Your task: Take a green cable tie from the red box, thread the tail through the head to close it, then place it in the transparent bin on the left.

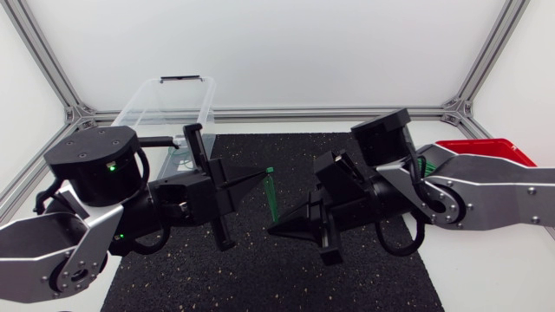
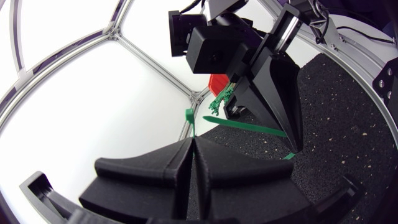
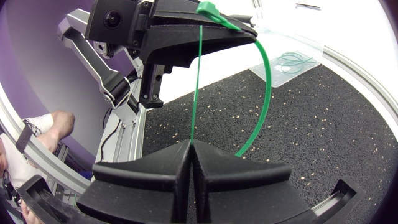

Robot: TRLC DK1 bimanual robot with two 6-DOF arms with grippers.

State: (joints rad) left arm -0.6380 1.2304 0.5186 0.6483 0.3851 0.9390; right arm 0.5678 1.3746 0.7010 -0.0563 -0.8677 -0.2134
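Low in the head view, our two arms come in from the side edges and meet over the black mat (image 1: 260, 277). Our left gripper (image 1: 262, 175), left of centre, has its fingers pressed together on the head of the green cable tie (image 1: 272, 198). In its own wrist view the head sticks out just ahead of the joined fingertips. Our right gripper (image 1: 277, 229), just below centre, is clamped on the tie farther along. In its wrist view a thin strand runs from the seam of its fingers to the head, and a broader band curves from the head back to beside them. We cannot tell whether the tail is through the head. Farther back, the red box (image 1: 486, 146) sits at the right edge, partly behind our right arm, with loose green ties (image 2: 222, 96) showing at it. The transparent bin (image 1: 143, 94) stands at the upper left, with looped ties (image 3: 292, 60) lying inside.
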